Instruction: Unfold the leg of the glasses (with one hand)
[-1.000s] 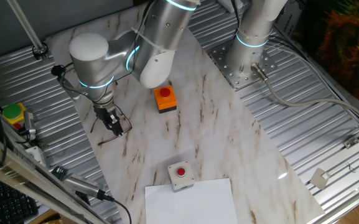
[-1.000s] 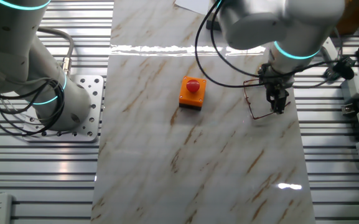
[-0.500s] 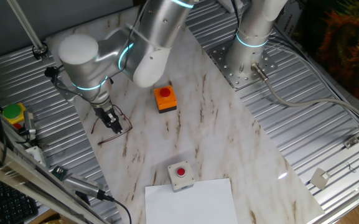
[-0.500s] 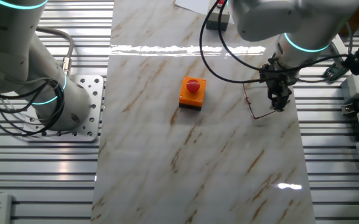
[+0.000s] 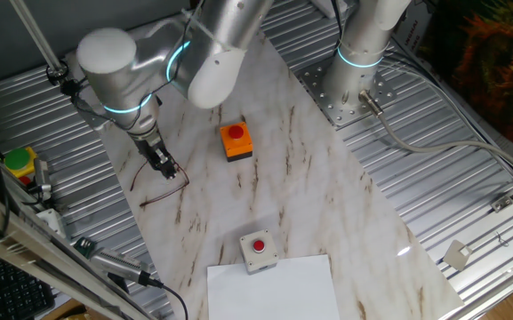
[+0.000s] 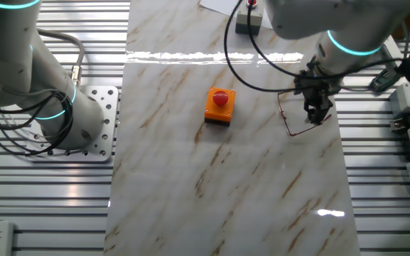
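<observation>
Both views are evenly and brightly lit from above; shadows under the arm are soft and faint on the pale marble desk (image 5: 300,187); in the other fixed view a long white streak of glare crosses the far end of the desk (image 6: 190,57), and a smaller bright spot sits near its close edge; the ribbed metal surface (image 5: 452,116) gleams in stripes; focus is fair, though the thin glasses (image 6: 293,114) are barely resolved; the foreground bar (image 5: 25,240) at lower left is blurred.
</observation>
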